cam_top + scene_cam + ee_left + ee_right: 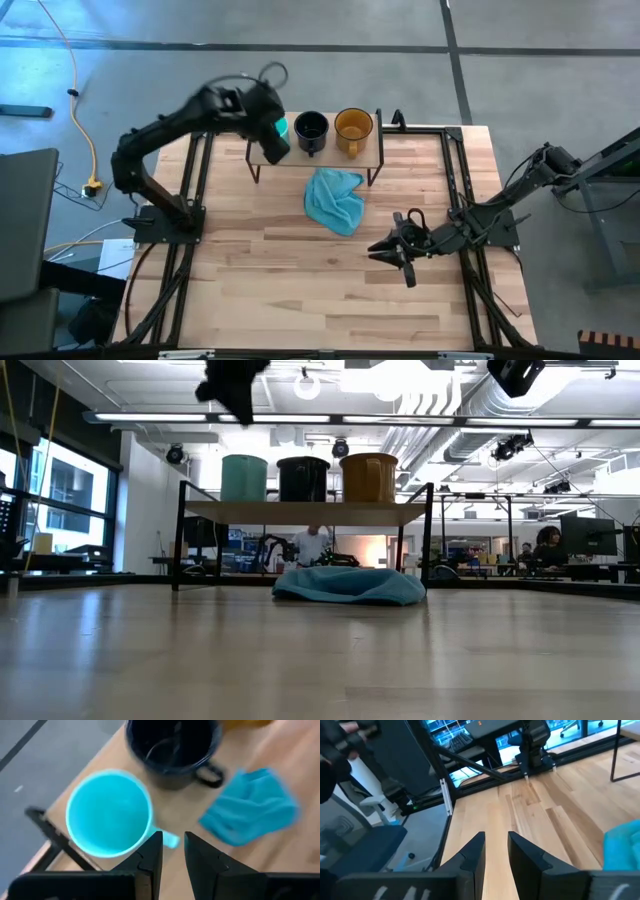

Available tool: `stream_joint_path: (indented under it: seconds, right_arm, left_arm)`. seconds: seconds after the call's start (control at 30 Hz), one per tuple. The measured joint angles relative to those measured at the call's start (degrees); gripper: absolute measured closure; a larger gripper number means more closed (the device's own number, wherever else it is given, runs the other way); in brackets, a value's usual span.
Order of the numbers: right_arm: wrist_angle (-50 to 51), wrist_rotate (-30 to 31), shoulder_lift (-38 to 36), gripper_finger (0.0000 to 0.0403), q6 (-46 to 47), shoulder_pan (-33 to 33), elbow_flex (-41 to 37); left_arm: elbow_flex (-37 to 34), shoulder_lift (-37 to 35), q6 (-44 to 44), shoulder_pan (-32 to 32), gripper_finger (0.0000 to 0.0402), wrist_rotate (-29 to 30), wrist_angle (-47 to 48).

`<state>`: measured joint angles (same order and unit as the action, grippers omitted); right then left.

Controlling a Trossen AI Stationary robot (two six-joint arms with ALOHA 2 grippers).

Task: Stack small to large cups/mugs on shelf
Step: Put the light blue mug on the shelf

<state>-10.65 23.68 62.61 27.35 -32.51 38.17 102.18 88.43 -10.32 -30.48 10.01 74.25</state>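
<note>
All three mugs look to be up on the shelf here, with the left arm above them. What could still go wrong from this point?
The left gripper hangs just above the teal mug, its empty fingers near the handle; a careless move could catch it. That mug stands near the shelf end, so a nudge might tip it off. The navy mug sits close beside it and could get bumped too. The right gripper rests low on the table, away from this.

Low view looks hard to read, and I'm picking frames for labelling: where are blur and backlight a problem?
Low view: ceiling lights and windows backlight the shelf, so the three mugs read as flat shapes. High view: the left gripper is motion-smeared. Left wrist view: the teal mug and cloth are soft-edged.
</note>
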Motion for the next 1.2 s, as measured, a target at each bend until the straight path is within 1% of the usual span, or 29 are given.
stream_joint_path:
  seconds: [0.07,0.13,0.2,0.3,0.6,0.8,1.1,1.2]
  right_arm:
    - [-0.3,0.2,0.0,0.033,-0.7,0.0,0.0]
    - [-0.4,0.2,0.0,0.033,-0.8,0.0,0.0]
    - [-0.4,0.2,0.0,0.033,-0.9,0.0,0.0]
    - [-0.4,0.1,0.0,0.033,-1.9,-0.4,0.0]
    - [1.3,-0.2,0.0,0.033,-3.4,-1.0,0.0]
    - [1.5,-0.3,0.0,0.033,-3.4,-1.0,0.0]
    - [1.4,-0.4,0.0,0.033,-3.4,-1.0,0.0]
    - [1.4,-0.4,0.0,0.033,-3.2,-1.0,0.0]
  left_arm:
    - [-5.1,-0.2,-3.1,1.1,0.0332,2.8,-3.0]
    - [-8.9,-0.4,-7.1,2.1,0.0332,4.3,-5.1]
    - [-11.6,-0.5,-10.3,2.4,0.0332,5.5,-6.5]
    - [-13.7,-0.6,-13.6,4.0,0.0332,6.2,-8.5]
    - [-12.3,-0.6,-14.4,5.9,0.0332,9.2,-10.4]
    - [-12.3,-1.0,-15.5,5.8,0.0332,8.4,-10.4]
    - [-12.2,-2.1,-15.8,5.7,0.0332,4.9,-18.6]
    - [-12.2,-2.1,-15.8,5.7,0.0332,4.9,-18.8]
